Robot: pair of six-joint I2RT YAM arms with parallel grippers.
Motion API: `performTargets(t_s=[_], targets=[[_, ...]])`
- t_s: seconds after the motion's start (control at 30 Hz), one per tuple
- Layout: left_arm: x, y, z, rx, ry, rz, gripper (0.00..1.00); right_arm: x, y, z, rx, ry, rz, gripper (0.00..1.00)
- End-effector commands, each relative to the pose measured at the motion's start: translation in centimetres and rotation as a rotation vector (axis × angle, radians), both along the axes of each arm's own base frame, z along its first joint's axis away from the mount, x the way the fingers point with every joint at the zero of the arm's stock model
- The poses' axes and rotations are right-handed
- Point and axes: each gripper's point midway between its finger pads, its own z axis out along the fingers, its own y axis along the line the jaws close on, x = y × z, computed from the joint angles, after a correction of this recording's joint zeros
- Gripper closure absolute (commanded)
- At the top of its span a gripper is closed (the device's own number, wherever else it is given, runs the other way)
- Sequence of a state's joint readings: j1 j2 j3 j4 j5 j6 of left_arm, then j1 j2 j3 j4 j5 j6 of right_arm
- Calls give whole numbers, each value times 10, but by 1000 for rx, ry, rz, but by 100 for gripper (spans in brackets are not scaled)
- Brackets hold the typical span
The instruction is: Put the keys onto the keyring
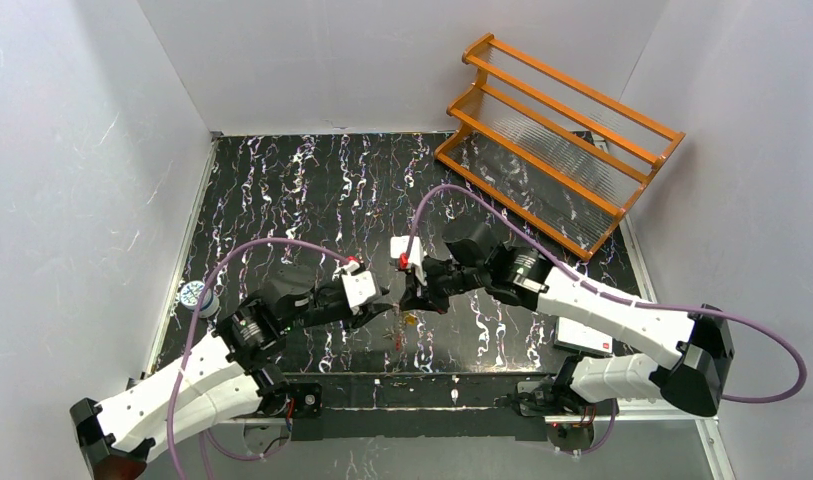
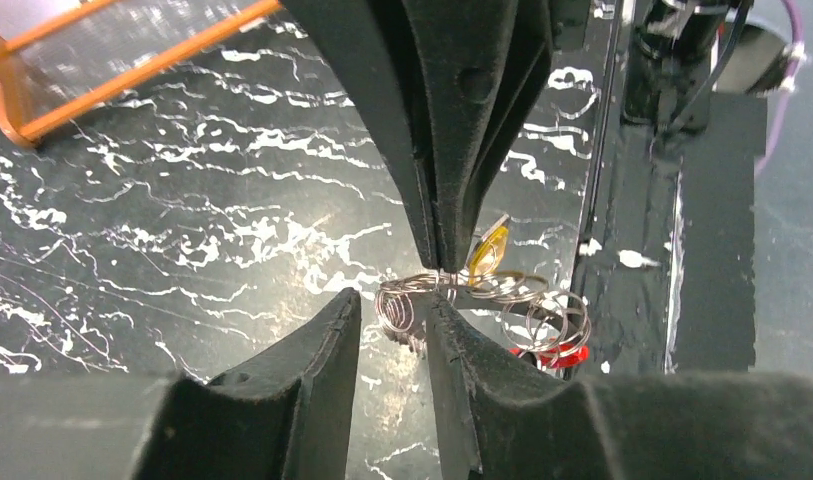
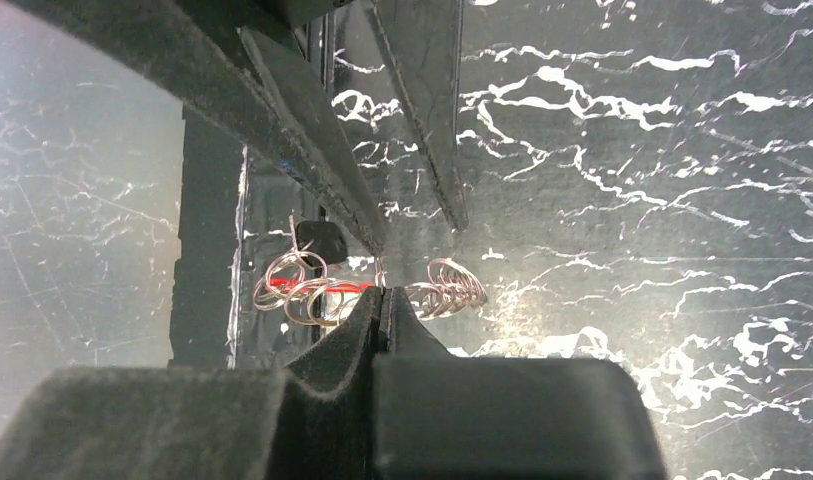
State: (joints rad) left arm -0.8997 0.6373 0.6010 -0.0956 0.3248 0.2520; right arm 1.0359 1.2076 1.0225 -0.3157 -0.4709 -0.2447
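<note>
The keyring [image 2: 482, 292] shows only as a tangle of thin wire coils, the brass key [image 2: 488, 248] is partly hidden behind the right fingers [image 3: 367, 320], and the silvery key cannot be picked out for certain. The right fingers are pressed together on the wire, over the marbled tabletop [image 1: 282, 190] near its near edge, while the left fingers [image 2: 327, 335] stand apart with no coil in their gap. Open tabletop lies beyond, and the orange rack [image 1: 557, 130] stands well apart in the far right corner.
</note>
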Motion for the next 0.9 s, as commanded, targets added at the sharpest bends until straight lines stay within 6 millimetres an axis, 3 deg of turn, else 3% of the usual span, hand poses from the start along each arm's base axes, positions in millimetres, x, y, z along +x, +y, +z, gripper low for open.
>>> performTargets(t_s=[0.0,0.43,0.8,0.87], targets=[[-10,-1,-4,74,9,-78,70,3,7,19,2,-6,13,99],[-13,-13,-11,72,76,-115,72,4,11,19,-11,10,17,99],[-11,-20,-15,45,94,-116,100,4,12,19,-1,5,23,99],[-12,-19,-18,55,96,-117,100,4,12,19,2,0,21,99]])
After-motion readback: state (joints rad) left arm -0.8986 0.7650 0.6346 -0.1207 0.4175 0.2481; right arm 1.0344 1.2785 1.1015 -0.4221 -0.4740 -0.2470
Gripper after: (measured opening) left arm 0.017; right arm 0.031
